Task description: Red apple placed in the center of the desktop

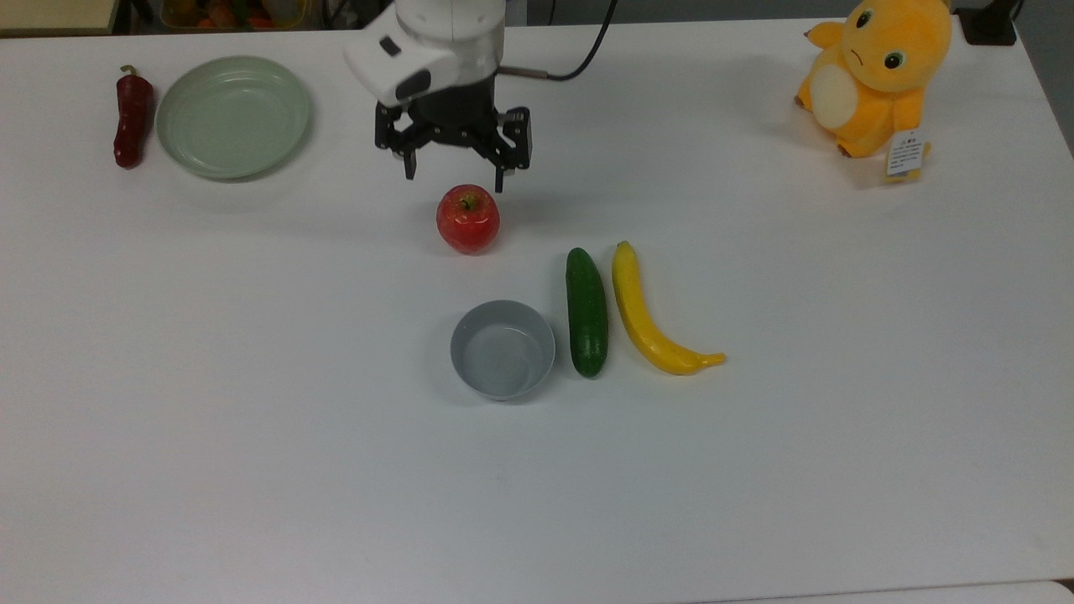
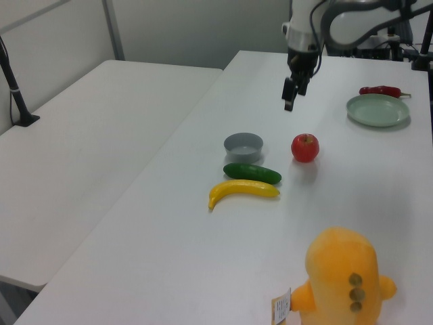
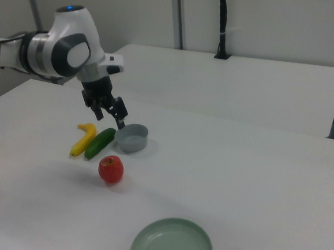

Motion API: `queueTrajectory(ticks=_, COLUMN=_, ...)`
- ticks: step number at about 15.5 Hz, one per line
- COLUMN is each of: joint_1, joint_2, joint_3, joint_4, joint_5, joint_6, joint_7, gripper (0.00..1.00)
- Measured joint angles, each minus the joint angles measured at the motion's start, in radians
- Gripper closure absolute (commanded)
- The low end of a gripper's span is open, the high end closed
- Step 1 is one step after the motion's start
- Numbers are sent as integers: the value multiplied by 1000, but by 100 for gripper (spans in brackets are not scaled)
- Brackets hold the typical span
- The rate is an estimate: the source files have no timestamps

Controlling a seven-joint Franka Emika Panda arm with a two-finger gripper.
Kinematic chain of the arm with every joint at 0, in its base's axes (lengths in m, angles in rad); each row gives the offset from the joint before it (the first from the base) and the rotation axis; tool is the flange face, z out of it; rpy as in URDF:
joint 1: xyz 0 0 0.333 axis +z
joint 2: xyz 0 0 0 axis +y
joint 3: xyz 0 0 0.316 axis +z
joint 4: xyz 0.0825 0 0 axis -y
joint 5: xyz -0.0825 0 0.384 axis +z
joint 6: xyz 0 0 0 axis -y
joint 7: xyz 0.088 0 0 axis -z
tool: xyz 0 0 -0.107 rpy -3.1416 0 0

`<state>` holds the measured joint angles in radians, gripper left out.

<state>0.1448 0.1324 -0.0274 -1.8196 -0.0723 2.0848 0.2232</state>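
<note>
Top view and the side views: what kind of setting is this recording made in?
Probably a robotics lab or test room: a robot arm's gripper above a plain white desktop laid out with props, a red apple, a banana and a plush toy, with further bare tables alongside.

We see the red apple [image 1: 468,220] [image 2: 305,147] [image 3: 111,169] sitting upright on the white bench [image 1: 252,436] [image 2: 379,203] [image 3: 237,183], its short brown stem pointing up from a yellowish dimple. It is round and glossy, with pale speckles on its skin. It rests free, touching nothing but the bench, near the grey bowl [image 1: 503,349] and above it in the top view, apart from its rim.
</note>
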Motion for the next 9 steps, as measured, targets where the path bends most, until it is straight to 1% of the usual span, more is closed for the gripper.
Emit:
queueTrajectory(ticks=3, joint_1=-2, joint_2=-48, joint_3=-8, joint_4=1, joint_5=69, joint_6=0, joint_7=9, gripper=0)
queueTrajectory(ticks=5, joint_1=-14, joint_2=-65, joint_3=-10, joint_4=0, joint_5=100, joint_6=-1, joint_7=12, gripper=0)
queueTrajectory(ticks=9, joint_1=-23, joint_2=-70, joint_3=-11, joint_4=-4, joint_5=115, joint_6=-3, joint_7=13, gripper=0)
